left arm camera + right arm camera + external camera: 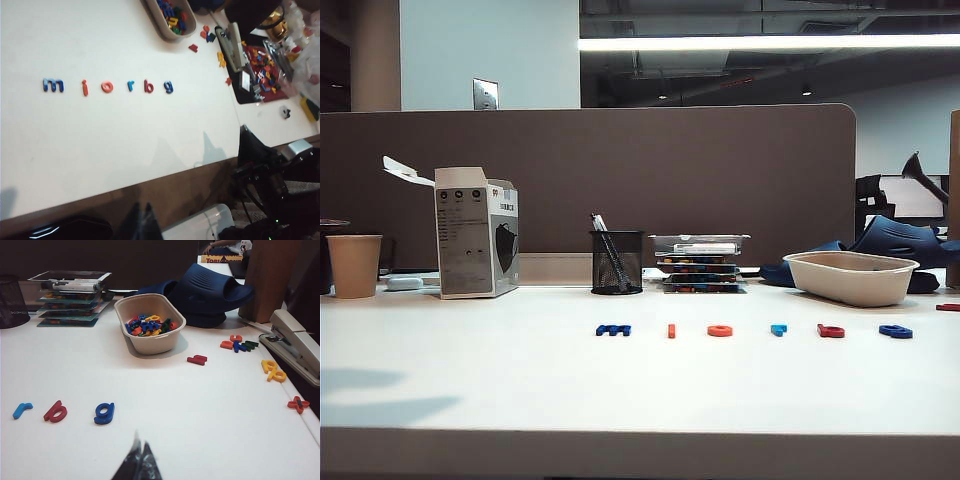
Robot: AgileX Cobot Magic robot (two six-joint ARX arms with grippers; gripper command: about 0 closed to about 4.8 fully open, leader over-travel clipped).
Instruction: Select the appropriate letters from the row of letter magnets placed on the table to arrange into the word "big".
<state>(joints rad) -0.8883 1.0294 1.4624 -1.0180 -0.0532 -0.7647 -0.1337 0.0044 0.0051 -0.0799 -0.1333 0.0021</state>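
Item: row of letter magnets (106,86), six pieces lying flat on the table (520,390), reading m, i, o, r, b, g. All in line, none touching; nothing pulled out yet.

Landmark: the tan tub (150,342) of spare letters.
- Dark blue "g" (104,413): the row's end nearest the tub, on bare table in front of it.
- Red "b" (55,411): just beside the "g", on the side away from the tub.
- Orange-red bar "i" (671,330): well away from the tub, with the orange ring (720,330) and the light blue "r" (778,329) between it and the "b".
- Dark blue "m" (613,329): farthest from the tub; not wanted.

My left gripper (142,220): high over the near table edge, well short of the row, tips pressed together, empty. My right gripper (140,460): above table height, well back from the "g", tips together, empty.

Step in hand, as I judge it: approach, first pick not begun. Next move calls for parting one pair of fingers, descending on the "b", and pinching a thin flat piece without nudging its neighbours.
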